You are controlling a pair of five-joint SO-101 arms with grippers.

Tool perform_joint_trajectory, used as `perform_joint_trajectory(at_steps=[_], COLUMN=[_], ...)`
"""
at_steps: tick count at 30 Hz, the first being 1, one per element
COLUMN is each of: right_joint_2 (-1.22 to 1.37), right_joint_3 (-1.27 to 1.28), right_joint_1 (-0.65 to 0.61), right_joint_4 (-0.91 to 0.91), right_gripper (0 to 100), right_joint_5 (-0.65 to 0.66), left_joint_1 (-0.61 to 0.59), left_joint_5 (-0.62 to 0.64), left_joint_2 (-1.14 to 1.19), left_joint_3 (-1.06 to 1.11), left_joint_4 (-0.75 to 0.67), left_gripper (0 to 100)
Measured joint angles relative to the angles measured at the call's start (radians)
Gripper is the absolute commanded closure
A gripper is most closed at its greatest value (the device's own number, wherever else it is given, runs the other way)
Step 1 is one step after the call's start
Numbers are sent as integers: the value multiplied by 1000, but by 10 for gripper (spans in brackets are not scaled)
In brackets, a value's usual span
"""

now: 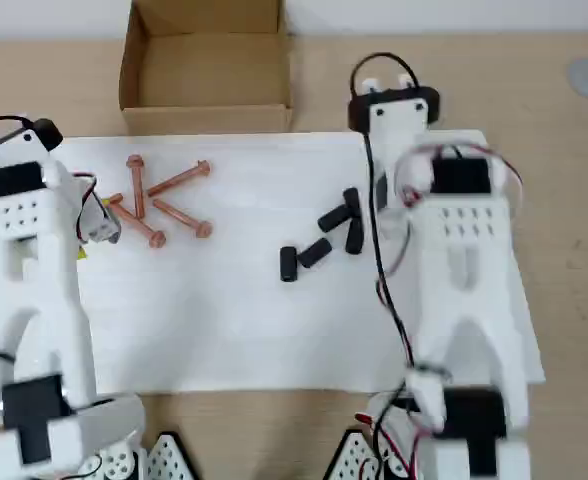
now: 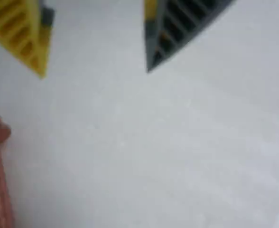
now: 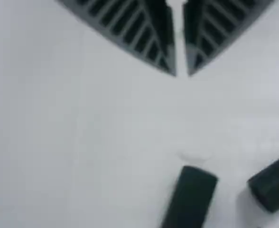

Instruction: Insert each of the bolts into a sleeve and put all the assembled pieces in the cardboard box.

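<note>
Where the white sheet covers the counter, four copper bolts lie loose toward 9 o'clock. A fifth copper stub just beside the left arm is too hidden to be sure of. One bolt has its long axis on the 12–6 line with its head at 12. Another runs 8 to 2 with its head at 2. Two more run 10 to 4 with their heads at 4. Five black sleeves lie flat in a cluster just to the 3 o'clock side of the sheet's middle, well apart from the bolts. Three lie near the 12–6 line and two slant 8 to 2. The cardboard box sits open-topped on the counter at 12 o'clock, just beyond the sheet's far edge. The left tool hangs wide open over bare sheet with nothing between its yellow-taped fingers, and one bolt's head and shank lie near it. The right tool is closed to a thin slit on nothing, just above the sheet. Two sleeves lie near it, and the closer one points its end toward the tips.
</note>
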Motion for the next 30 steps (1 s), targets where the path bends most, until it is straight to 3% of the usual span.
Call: perform_joint_trajectory(at_steps=[4, 8, 13, 16, 21, 30], right_joint_2=[161, 244, 298, 318, 358, 399], right_joint_3=[-107, -173, -222, -224, -224, -224], right_joint_1=[-77, -155, -199, -203, -204, -204], right_joint_4=[29, 29, 32, 32, 66, 84], right_gripper=[986, 986, 986, 986, 986, 986], right_joint_5=[169, 387, 454, 480, 505, 508], left_joint_1=[0, 0, -31, -81, -129, -129], left_joint_5=[118, 333, 661, 822, 896, 1049], left_joint_2=[114, 170, 180, 186, 187, 258], left_joint_3=[-100, -173, -178, -180, -157, 43], left_joint_4=[0, -9, -95, -127, -221, -514], left_gripper=[847, 850, 1000, 966, 937, 756])
